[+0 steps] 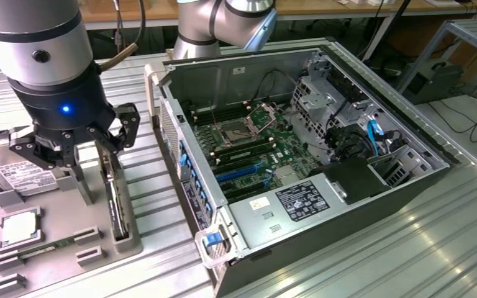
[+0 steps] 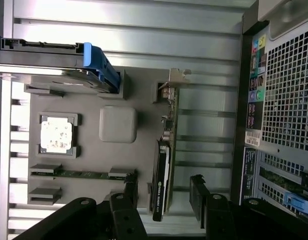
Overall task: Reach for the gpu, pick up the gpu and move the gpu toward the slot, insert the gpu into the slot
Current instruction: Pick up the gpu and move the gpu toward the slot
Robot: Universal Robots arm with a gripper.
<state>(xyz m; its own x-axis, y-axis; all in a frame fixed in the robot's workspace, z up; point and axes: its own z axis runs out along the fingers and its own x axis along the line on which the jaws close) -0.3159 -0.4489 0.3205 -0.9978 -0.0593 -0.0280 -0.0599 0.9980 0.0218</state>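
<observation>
The gpu (image 1: 120, 208) is in the lower left of the exterior view. It stands on its long edge in a grey holder tray (image 1: 64, 248), outside the computer case (image 1: 404, 186). It is not lifted: in the wrist view the gpu (image 2: 164, 160) sits in the supports of the tray (image 2: 138, 102), with its thin edge toward the camera.

In the exterior view its long axis runs almost from top to bottom of the frame, with the lower end a little more to the right. The silver bracket (image 2: 175, 80) is at the end far from the fingers. The dark cooler (image 2: 160, 185) is at the end that lies between them, on the card face turned toward the hard drive (image 2: 53, 65).

The gripper (image 1: 85, 146) hangs above the card. In the wrist view the gripper (image 2: 164, 200) has its fingers (image 2: 127, 202) spread wide, one on each side of the cooler end. They are apart from the card and hold nothing.

So I judge that the reach is nearly complete, but the grasp, the carry and the insertion are all left. The slot (image 1: 240, 172), a long blue connector on the green motherboard (image 1: 284, 152) near the middle of the frame, has no card in it. It runs diagonally, from lower left to upper right, so it is not parallel to the card.
</observation>
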